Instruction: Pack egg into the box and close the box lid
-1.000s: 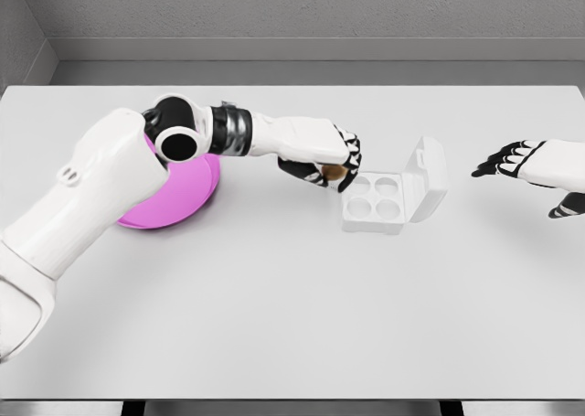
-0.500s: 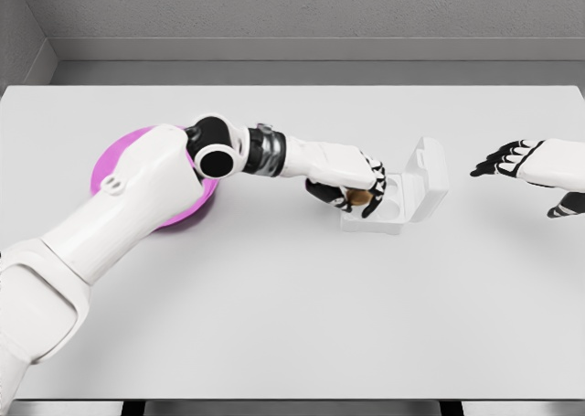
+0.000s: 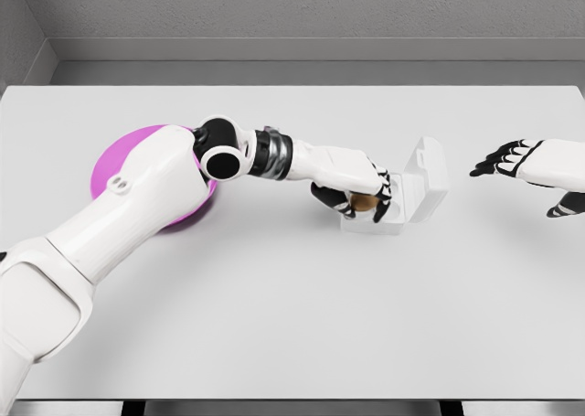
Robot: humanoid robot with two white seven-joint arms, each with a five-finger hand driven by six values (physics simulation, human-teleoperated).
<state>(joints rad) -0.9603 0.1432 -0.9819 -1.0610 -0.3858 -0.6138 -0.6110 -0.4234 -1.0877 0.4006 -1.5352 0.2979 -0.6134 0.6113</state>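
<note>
Fingers (image 3: 382, 199) moved egg (image 3: 365, 203) over box (image 3: 416, 189)

Single head view, looking steeply down over table (image 3: 292, 325).

Before us, our broad white surface (image 3: 292, 325) under even light, grey walls (image 3: 302, 9) behind and left.

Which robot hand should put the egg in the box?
The left robot hand: it holds the egg right over the open box. The right hovers empty, off to the side.
</note>
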